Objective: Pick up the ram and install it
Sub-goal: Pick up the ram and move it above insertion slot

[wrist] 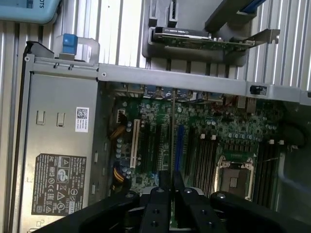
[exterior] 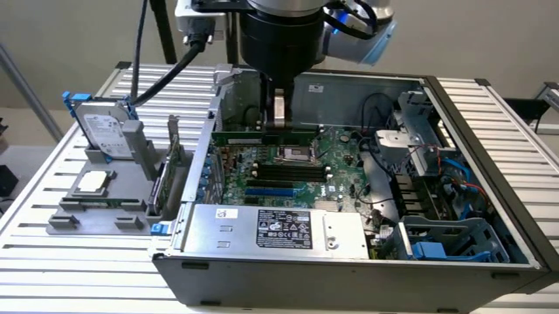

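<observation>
1. The bench (exterior: 498, 111) carries the open computer case (exterior: 349, 278), and you see the motherboard (exterior: 341, 150) lying at the bottom of the case.
2. The tool (exterior: 279, 127) hangs inside the case over the motherboard. Its jaws stand narrow and they clamp the ram (exterior: 249, 139) close to the middle of its upper long edge.
3. The ram is level, above the board and near the black memory slots (exterior: 288, 171). I judge that it does not sit in any slot yet.
4. In the wrist view you see the ram edge-on, as a thin line that runs out from the tool.
5. The stick is probably light and stiff, but thin and fragile. A grip on the bare edges at the middle looks best, away from the chips. An off-centre grip may let it tilt.
</observation>
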### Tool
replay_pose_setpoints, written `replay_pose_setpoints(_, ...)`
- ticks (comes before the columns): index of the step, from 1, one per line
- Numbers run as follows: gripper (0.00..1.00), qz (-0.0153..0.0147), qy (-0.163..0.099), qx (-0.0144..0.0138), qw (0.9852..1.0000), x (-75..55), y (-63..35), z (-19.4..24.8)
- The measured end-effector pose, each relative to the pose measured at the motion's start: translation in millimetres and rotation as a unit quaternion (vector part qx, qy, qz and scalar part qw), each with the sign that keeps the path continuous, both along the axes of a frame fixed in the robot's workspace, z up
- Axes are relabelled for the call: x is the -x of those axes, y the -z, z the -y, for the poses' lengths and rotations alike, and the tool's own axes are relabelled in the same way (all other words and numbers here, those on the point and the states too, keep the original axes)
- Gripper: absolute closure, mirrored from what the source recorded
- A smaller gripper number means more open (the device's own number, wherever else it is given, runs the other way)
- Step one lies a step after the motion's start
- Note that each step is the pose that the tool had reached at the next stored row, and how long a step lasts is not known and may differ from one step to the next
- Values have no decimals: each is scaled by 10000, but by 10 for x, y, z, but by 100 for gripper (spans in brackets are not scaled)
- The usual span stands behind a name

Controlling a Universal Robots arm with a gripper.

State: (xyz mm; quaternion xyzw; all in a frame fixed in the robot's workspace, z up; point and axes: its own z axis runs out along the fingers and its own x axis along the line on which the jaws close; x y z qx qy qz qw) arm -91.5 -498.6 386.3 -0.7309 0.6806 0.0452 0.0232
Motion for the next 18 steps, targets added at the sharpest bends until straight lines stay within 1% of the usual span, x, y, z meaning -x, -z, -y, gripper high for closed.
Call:
replay_pose_setpoints(3, 87, 0, 0, 0, 10000, -136, 23, -17)
replay_pose_setpoints(5, 87, 0, 0, 0, 10000, -226, 47, -50)
replay_pose_setpoints(6, 87, 0, 0, 0, 10000, -270, 60, -73)
replay_pose_setpoints(8, 87, 0, 0, 2, 10000, -339, 87, -135)
replay_pose_setpoints(10, 87, 0, 0, 3, 10000, -379, 115, -212)
replay_pose_setpoints(11, 87, 0, 1, 3, 10000, -409, 148, -292)
replay_pose_setpoints(13, 87, 0, 0, 2, 10000, -424, 177, -365)
replay_pose_setpoints(14, 87, 0, 1, 4, 10000, -426, 190, -396)
replay_pose_setpoints(15, 87, 0, 8, 3, 10000, -427, 198, -417)
replay_pose_setpoints(18, 87, 0, 52, 3, 10000, -427, 206, -456)
